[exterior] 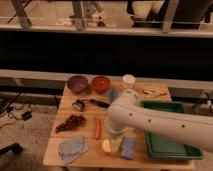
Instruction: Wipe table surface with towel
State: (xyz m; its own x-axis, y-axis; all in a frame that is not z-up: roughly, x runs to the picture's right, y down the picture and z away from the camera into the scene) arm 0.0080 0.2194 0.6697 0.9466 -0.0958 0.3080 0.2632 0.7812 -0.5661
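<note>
The towel (71, 148), a wrinkled grey-blue cloth, lies flat at the front left corner of the light-brown table surface (90, 160). Nothing holds it. My white arm (145, 122) reaches in from the right and bends down over the middle of the table. The gripper is in view at the lower end of this arm, over the table's centre and to the right of the towel. It carries nothing that shows.
A green tray (172, 104) fills the right side. At the back stand a purple bowl (77, 83), a red bowl (101, 83) and a white cup (129, 80). Grapes (73, 122), a black brush (89, 103), a red stick-shaped item (98, 128), a fruit (106, 146) and a blue sponge (127, 147) lie around the arm.
</note>
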